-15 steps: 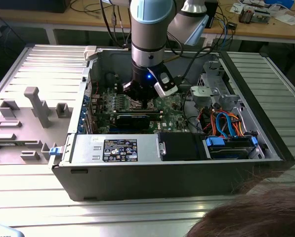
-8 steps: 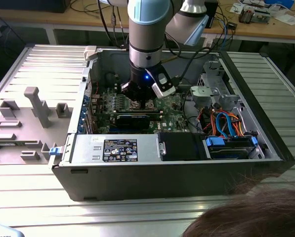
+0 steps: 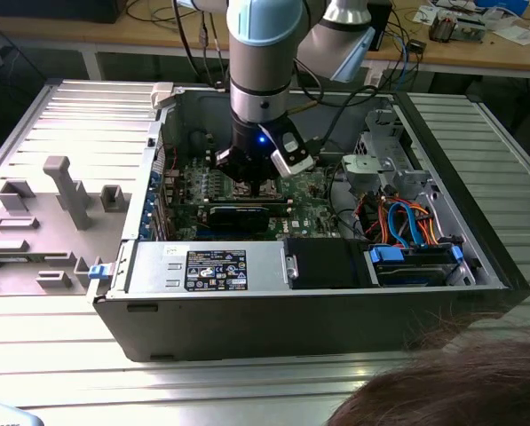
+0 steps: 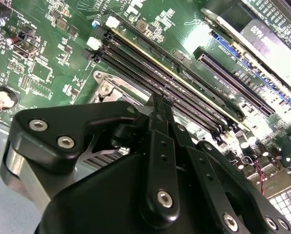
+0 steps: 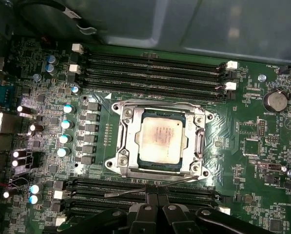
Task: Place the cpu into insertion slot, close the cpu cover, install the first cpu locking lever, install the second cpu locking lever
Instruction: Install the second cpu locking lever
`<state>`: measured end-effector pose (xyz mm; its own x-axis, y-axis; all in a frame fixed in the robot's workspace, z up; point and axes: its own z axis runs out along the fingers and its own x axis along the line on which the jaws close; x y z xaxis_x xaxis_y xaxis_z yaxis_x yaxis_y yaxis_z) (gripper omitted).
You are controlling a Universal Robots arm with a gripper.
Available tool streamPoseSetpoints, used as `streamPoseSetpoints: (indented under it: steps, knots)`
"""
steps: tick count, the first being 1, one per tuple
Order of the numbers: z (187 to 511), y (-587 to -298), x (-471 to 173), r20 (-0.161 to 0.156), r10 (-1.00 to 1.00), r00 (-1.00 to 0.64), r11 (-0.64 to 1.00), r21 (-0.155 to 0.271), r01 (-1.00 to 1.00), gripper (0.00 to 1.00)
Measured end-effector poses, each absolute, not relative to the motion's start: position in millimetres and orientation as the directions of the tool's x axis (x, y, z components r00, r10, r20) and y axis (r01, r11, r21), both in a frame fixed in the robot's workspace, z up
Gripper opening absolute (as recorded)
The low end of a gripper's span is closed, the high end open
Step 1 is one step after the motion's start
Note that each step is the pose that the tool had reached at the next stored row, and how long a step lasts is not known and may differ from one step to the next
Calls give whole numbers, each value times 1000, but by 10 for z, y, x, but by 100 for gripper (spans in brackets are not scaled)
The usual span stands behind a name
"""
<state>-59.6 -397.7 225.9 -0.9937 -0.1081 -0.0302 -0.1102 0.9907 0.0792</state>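
In the first wrist view the cpu [image 5: 160, 139], a silvery-beige square, lies in the insertion slot [image 5: 117, 163] on the green motherboard. The silver cpu cover [image 5: 126, 141] lies flat around it. A thin wire locking lever [image 5: 126, 192] stands out at a slant along the socket's near side. My gripper [image 5: 153, 196] is shut, with its tips right at that wire. In the second wrist view the gripper [image 4: 157, 105] points at the middle of one side of the socket [image 4: 106, 90]. In the exterior view the gripper [image 3: 251, 188] is low inside the open computer case.
Long black memory slots [image 5: 150, 73] flank the socket on both sides. Capacitors [image 5: 67, 124] and a coin battery [image 5: 274, 101] stand nearby. The case holds a power supply [image 3: 211, 266] and a drive cage with blue and orange cables [image 3: 407, 231]. A person's hair [image 3: 460, 390] shows at the exterior view's lower right.
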Motion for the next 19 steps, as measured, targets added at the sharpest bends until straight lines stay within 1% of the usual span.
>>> streamPoseSetpoints:
  steps: [19]
  knots:
    - [2096,-3941,-909,-30,-110,-993,990,80,-112,11]
